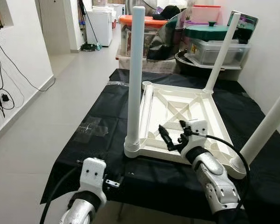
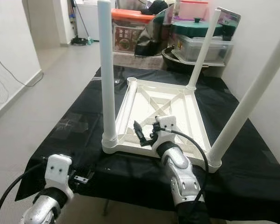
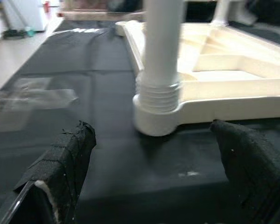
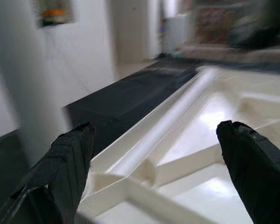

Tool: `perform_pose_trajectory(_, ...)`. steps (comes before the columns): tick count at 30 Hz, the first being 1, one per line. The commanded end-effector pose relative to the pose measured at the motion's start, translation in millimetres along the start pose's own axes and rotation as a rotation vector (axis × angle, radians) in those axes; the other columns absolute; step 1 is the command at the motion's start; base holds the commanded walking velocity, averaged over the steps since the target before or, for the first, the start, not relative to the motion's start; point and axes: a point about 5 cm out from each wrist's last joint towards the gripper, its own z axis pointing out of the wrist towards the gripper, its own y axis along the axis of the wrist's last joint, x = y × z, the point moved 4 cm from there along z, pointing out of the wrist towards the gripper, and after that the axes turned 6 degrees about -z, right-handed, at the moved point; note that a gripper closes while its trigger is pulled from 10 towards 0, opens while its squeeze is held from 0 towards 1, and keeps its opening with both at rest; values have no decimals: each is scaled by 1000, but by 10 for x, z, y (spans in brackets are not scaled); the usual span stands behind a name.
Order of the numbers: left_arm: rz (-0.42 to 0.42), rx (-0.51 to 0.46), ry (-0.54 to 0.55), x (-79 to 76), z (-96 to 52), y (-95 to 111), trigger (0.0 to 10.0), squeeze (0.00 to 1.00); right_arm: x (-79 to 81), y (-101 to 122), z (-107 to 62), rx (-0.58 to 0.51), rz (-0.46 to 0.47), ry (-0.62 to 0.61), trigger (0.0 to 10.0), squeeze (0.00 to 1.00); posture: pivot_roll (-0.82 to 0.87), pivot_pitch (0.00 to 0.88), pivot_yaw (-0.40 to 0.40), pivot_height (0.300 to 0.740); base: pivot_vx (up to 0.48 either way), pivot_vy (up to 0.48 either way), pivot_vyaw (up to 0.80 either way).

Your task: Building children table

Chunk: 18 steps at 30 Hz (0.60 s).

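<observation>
Your white table top [image 1: 186, 109] lies upside down on the black cloth [image 1: 98, 102], ribbed underside up; three white legs stand in its corner sockets: near-left leg [image 1: 134, 70] upright, far-right leg [image 1: 221, 49] leaning slightly, near-right leg [image 1: 266, 128] tilted outward to the right; a fourth leg [image 2: 123, 109] lies flat inside the top along its left edge, not screwed in; far-left socket [image 1: 147, 84] open.

Your right gripper [image 1: 170, 137] sits over the near edge of the table top, between the two near legs, fingers pointing toward the lying leg; its fingers [image 4: 70, 163] are spread wide, holding nothing; nothing touching them as far as the wrist view shows.

Your left gripper [image 3: 154, 177] is low, just off the near-left corner of the top, facing the base of the near-left leg; fingers [image 3: 65, 154] spread apart with the threaded collar and socket ahead between them, not touching; left wrist housing [image 1: 93, 175] at the cloth's near edge.

Behind the cloth: stacked plastic bins [image 1: 214, 46], an orange-lidded box [image 1: 140, 28]; clear plastic wrap [image 1: 91, 128] on the cloth to the left; cables [image 1: 2, 88] on the left wall.
</observation>
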Motion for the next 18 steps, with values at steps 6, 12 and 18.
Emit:
perform_pose_trajectory(6, -15, 28, -56, -151, -133, -9, 10000, 0, 70, 112, 67, 35, -1, 300, 10000, 0, 246, 0, -97, 740, 0, 0, 0)
perform_pose_trajectory(12, -19, 35, -88, -245, -232, 33, 10000, 0, 201, 201, 113, 62, -4, 553, 10000, 0, 261, 45, -111, 740, 0, 0, 0)
perform_pose_trajectory(18, -17, 34, -118, -334, -309, 83, 10000, 0, 270, 293, 202, 60, -19, 631, 10000, 0, 265, 70, -116, 740, 0, 0, 0)
